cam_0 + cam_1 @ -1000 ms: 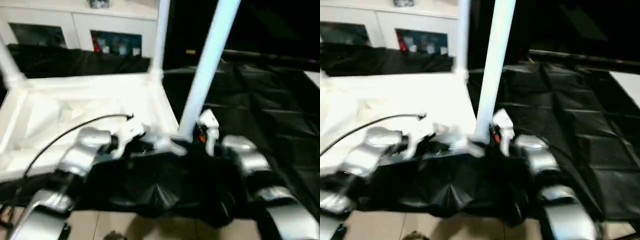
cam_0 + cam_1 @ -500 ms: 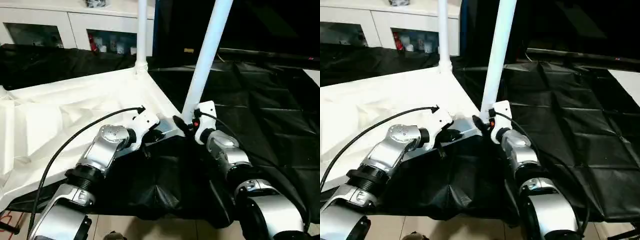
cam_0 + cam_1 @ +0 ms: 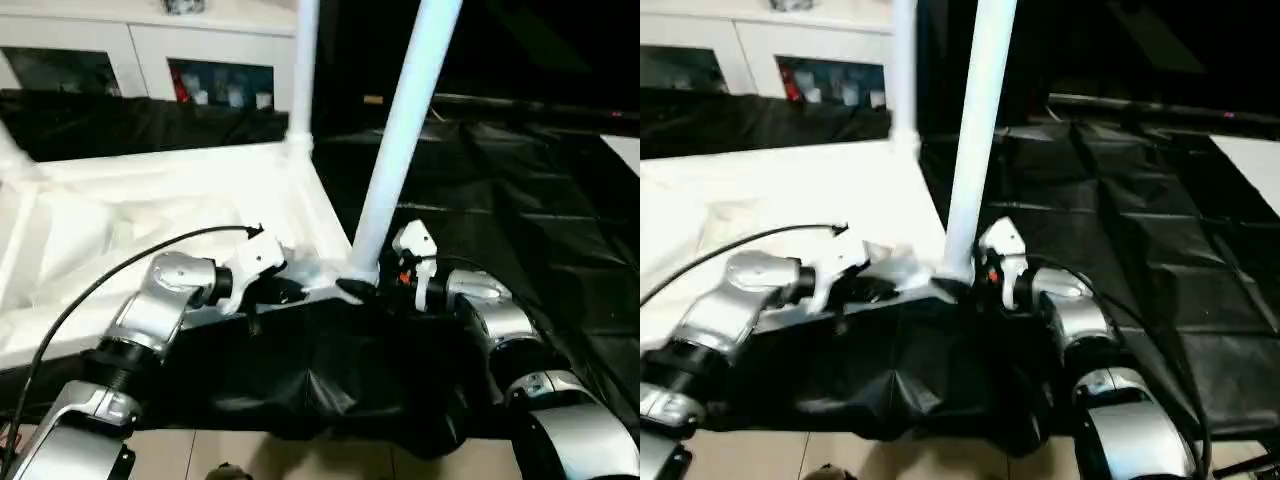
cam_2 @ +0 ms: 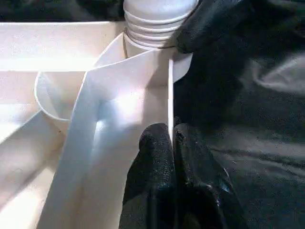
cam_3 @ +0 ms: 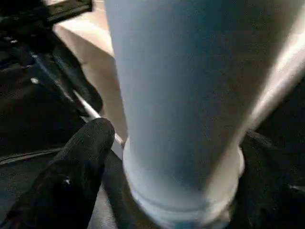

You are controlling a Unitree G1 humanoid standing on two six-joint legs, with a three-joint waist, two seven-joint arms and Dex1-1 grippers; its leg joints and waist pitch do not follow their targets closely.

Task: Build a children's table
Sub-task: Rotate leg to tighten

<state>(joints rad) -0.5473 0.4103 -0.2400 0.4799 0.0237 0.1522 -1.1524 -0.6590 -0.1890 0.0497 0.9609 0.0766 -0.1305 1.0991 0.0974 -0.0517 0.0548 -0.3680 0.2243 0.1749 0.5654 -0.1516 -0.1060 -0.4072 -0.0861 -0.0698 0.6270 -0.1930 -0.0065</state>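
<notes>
Both forearms now sit about as high as half a second ago

Black sheeting (image 3: 520, 200) lies under the upturned top (image 3: 150, 210); a cabinet (image 3: 150, 60) stands at 11 o'clock. Left gripper (image 4: 169, 143) is pinched on the top's rim; right gripper (image 3: 385, 285) clasps the near leg (image 3: 400, 140) at its corner socket. A far leg (image 3: 303, 70) stands at 12

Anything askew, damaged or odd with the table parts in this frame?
The near leg leans right of vertical out of its corner socket, while the far leg stands straight. Threads at its base sit above the socket rim, so it looks not fully seated. No damage visible.
</notes>
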